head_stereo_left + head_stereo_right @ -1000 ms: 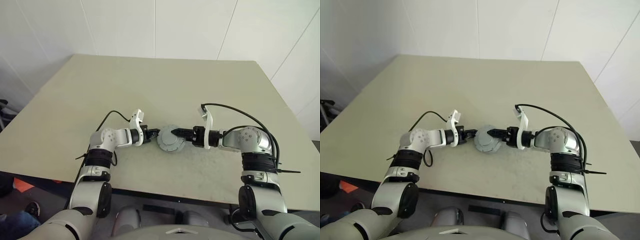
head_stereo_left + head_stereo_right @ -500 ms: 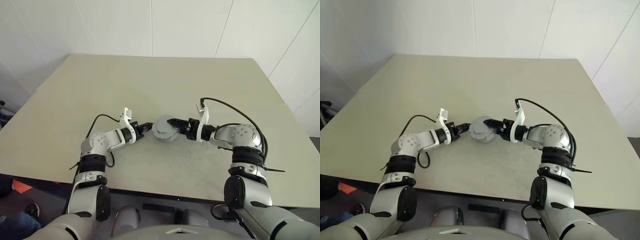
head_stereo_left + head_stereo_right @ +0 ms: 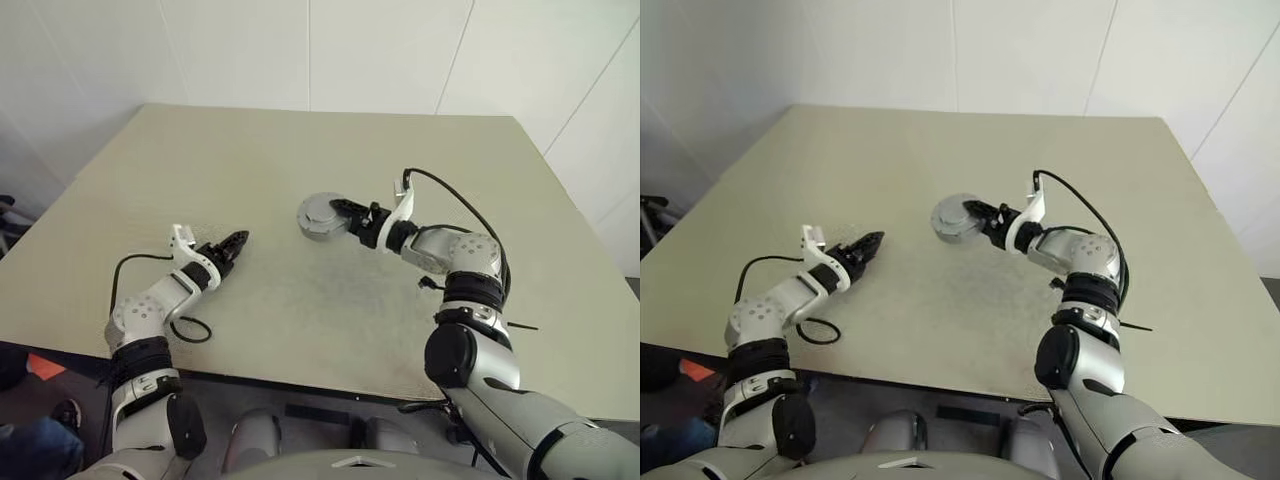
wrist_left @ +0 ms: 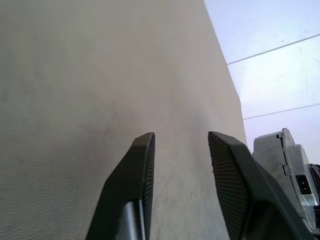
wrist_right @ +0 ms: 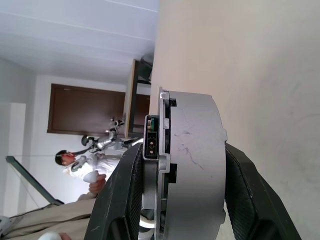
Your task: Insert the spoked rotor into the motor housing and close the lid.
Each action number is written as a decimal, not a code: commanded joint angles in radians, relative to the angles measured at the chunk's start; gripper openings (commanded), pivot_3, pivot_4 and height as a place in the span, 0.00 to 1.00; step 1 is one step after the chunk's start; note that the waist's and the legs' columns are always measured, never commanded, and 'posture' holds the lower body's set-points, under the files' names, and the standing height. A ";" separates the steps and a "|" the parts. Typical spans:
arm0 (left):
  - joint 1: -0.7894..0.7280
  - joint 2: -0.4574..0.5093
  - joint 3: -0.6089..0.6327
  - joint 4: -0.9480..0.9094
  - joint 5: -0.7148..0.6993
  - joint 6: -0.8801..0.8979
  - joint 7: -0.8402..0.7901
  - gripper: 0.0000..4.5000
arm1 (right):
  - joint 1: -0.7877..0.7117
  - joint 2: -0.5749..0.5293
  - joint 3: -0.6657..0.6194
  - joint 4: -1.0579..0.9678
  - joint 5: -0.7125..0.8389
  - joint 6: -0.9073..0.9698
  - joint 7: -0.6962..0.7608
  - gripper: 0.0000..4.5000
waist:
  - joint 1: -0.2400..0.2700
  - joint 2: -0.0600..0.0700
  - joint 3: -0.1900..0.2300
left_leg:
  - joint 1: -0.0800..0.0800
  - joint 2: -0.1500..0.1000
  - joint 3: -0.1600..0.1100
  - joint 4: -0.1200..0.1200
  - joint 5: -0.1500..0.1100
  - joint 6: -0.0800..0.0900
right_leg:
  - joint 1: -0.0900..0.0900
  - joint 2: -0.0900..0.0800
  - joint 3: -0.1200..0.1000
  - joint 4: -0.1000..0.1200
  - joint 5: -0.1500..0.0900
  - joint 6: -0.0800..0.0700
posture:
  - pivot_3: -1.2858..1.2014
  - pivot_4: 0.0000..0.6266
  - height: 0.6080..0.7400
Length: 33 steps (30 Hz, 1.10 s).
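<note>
The motor housing [image 5: 192, 165] is showing smooth, matt grey metal with faint scratches; the desk [image 3: 300, 160] is looking matt and finely grained.

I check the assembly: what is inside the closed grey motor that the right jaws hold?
The motor housing shows its grey casing and a side connector; its inside is covered.

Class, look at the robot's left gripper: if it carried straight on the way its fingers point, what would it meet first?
Probably nothing: the left gripper, open and empty, points across bare table. The grey motor in the right gripper looks slightly off that line, though depth is unclear.
</note>
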 commanded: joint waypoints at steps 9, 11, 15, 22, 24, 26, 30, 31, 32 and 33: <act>-0.029 -0.045 0.048 -0.078 -0.354 0.153 0.044 1.00 | -0.024 0.048 0.009 -0.062 0.100 0.047 -0.028 0.48 | -0.001 0.000 0.000 | -0.005 0.001 0.000 0.004 0.000 0.000 | -0.004 0.001 0.000 0.003 0.000 0.000 | 0.52 0.00 1.00; -0.023 -0.045 0.035 -0.080 -0.388 0.169 0.055 1.00 | -0.021 0.048 0.014 -0.069 0.111 0.057 -0.028 0.48 | -0.001 0.000 0.000 | -0.005 0.001 0.000 0.004 0.000 0.000 | -0.004 0.001 0.000 0.003 0.000 0.000 | 0.52 0.00 1.00; -0.018 -0.050 0.005 -0.081 -0.428 0.180 0.064 1.00 | -0.012 0.056 0.034 -0.103 0.130 0.093 -0.015 0.48 | -0.001 0.000 0.000 | -0.005 0.001 0.000 0.004 0.000 0.000 | -0.004 0.001 0.000 0.003 0.001 0.001 | 0.52 0.00 1.00; -0.033 -0.053 -0.062 -0.054 -0.435 0.169 0.067 1.00 | 0.001 0.077 0.058 -0.147 0.151 0.106 -0.023 0.48 | -0.001 0.000 0.000 | -0.005 0.002 0.000 0.004 0.000 -0.001 | -0.004 0.002 0.000 0.003 0.003 0.004 | 0.52 0.00 1.00; -0.042 -0.057 -0.085 -0.045 -0.432 0.167 0.060 1.00 | 0.003 0.083 0.063 -0.161 0.156 0.108 -0.027 0.48 | 0.000 0.000 0.000 | -0.005 0.002 0.000 0.004 0.000 -0.001 | -0.004 0.002 0.000 0.003 0.003 0.005 | 0.52 0.00 1.00; -0.051 -0.062 -0.103 -0.034 -0.427 0.162 0.055 1.00 | 0.006 0.087 0.066 -0.170 0.156 0.109 -0.030 0.48 | 0.001 0.000 0.000 | -0.005 0.001 0.000 0.005 0.000 -0.001 | -0.004 0.002 0.000 0.003 0.003 0.005 | 0.52 0.00 1.00; -0.067 -0.070 -0.128 -0.012 -0.415 0.144 0.044 1.00 | 0.011 0.091 0.067 -0.185 0.158 0.108 -0.036 0.48 | 0.002 0.000 0.000 | -0.005 0.001 0.000 0.005 0.000 -0.001 | -0.004 0.002 0.000 0.003 0.004 0.006 | 0.52 0.00 1.00; -0.069 -0.070 -0.134 -0.007 -0.412 0.140 0.039 1.00 | 0.012 0.092 0.069 -0.190 0.159 0.108 -0.036 0.48 | 0.002 0.000 0.000 | -0.005 0.001 0.000 0.005 0.000 -0.001 | -0.004 0.002 0.000 0.003 0.004 0.006 | 0.52 0.00 1.00; -0.071 -0.071 -0.140 -0.001 -0.408 0.136 0.035 1.00 | 0.013 0.093 0.070 -0.194 0.161 0.107 -0.038 0.48 | 0.002 0.000 0.000 | -0.005 0.001 0.000 0.005 0.000 -0.001 | -0.004 0.002 0.000 0.003 0.004 0.006 | 0.52 0.00 1.00; -0.073 -0.070 -0.146 0.003 -0.402 0.132 0.030 1.00 | 0.014 0.093 0.070 -0.197 0.162 0.107 -0.039 0.48 | 0.002 0.000 0.000 | -0.005 0.001 0.000 0.005 0.000 -0.001 | -0.004 0.002 0.000 0.003 0.004 0.006 | 0.52 0.00 1.00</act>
